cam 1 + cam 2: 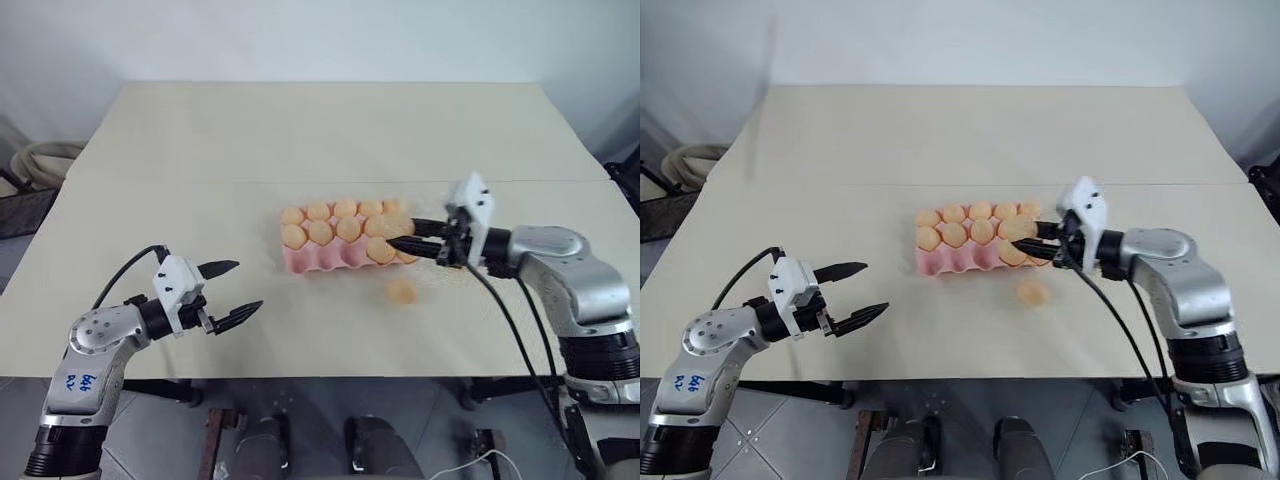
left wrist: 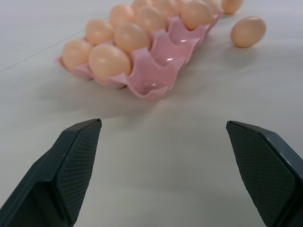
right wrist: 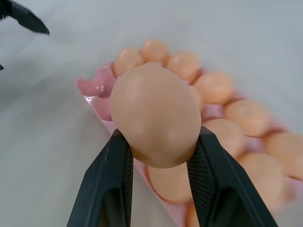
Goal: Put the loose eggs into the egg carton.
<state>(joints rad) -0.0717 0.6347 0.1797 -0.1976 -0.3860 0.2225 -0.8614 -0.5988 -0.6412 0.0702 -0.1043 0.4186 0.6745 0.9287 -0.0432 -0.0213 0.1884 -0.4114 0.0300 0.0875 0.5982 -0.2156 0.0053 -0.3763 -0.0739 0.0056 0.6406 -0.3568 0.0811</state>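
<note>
Pinching an egg (image 3: 155, 115) between closed fingers, the right gripper (image 1: 1032, 240) hung over the carton (image 1: 312, 262) to seat it; the left gripper (image 1: 232, 292) waited open, empty.

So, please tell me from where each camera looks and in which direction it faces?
Left eye view: on the head, looking forward and down at the beige table; both arms show.
Right eye view: the same scene, beside the first.
Left wrist view: along the open left gripper, toward the pink moulded egg carton and two loose pale-orange eggs.
Right wrist view: along the right gripper, shut on a held pale-orange egg above the carton.
Shared: both wrist views show the carton.
</note>
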